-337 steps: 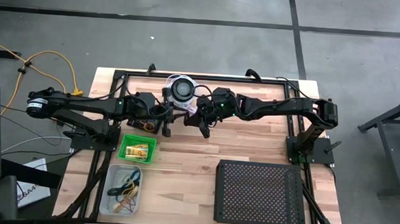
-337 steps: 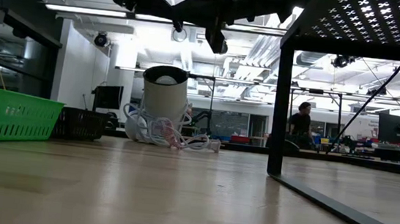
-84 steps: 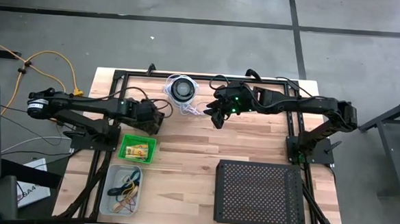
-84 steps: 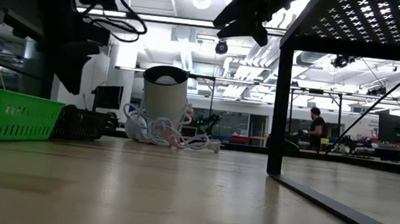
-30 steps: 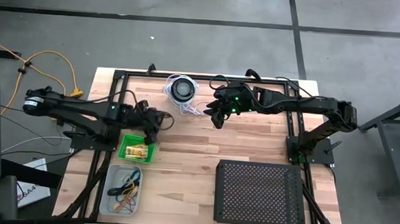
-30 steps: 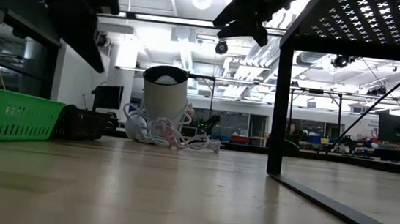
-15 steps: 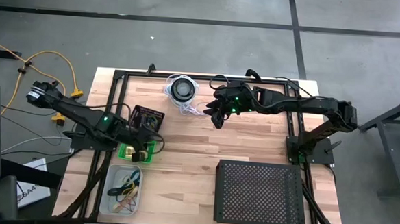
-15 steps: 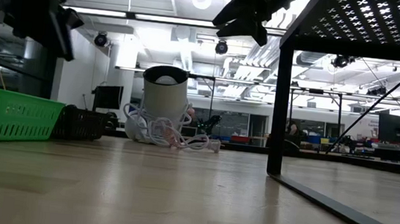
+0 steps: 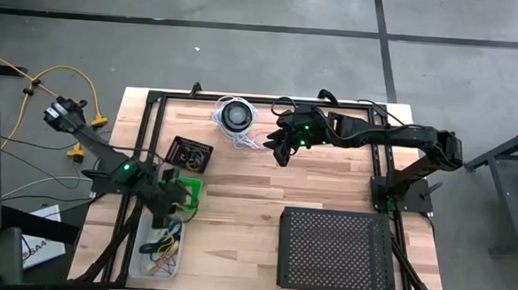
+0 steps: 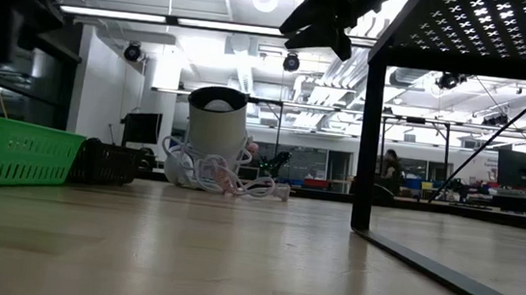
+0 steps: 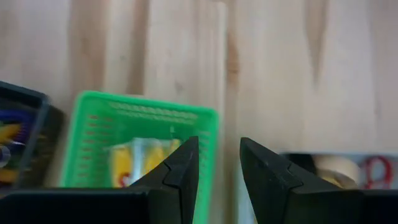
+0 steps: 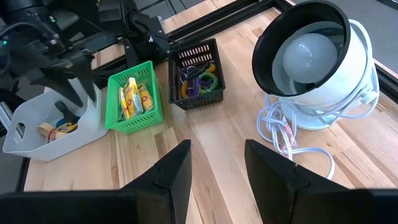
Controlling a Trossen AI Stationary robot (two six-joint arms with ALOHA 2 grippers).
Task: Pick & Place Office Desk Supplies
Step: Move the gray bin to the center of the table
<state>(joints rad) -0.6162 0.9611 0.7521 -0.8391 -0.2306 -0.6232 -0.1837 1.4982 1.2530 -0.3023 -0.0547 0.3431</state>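
My left pincer [image 9: 174, 207] hangs over the green basket [image 9: 188, 187], at the edge nearest the pale bin [image 9: 160, 246]. Its fingers [image 11: 180, 171] stand a little apart with bare wood showing in the gap between them, and they have hold of nothing. Looking past them, I see the green basket [image 11: 143, 146] directly below, with the yellow packets [image 11: 140, 158] lying inside it.

Beside the green basket, away from the front of the counter [image 9: 247, 198], sits the small black basket [image 9: 188, 154], which holds the tiny coloured rings and clips [image 12: 199, 78]. On the basket's other side, toward the front edge, the pale bin holds dark and coloured cords and wooden pieces, jumbled together.

My right pincer [image 9: 281, 152] waits in the air well apart from the green basket, near the round lamp [image 9: 236, 115] with its coiled white cord [image 9: 246, 142]. Its fingers [image 12: 174, 171] are partly open and empty. From its wrist I can see the green basket [image 12: 134, 99], the black basket [image 12: 198, 74] and the pale bin [image 12: 53, 127] all in a row.

The large black perforated tray [image 9: 333, 251] stands at the far side of the counter from the green basket.
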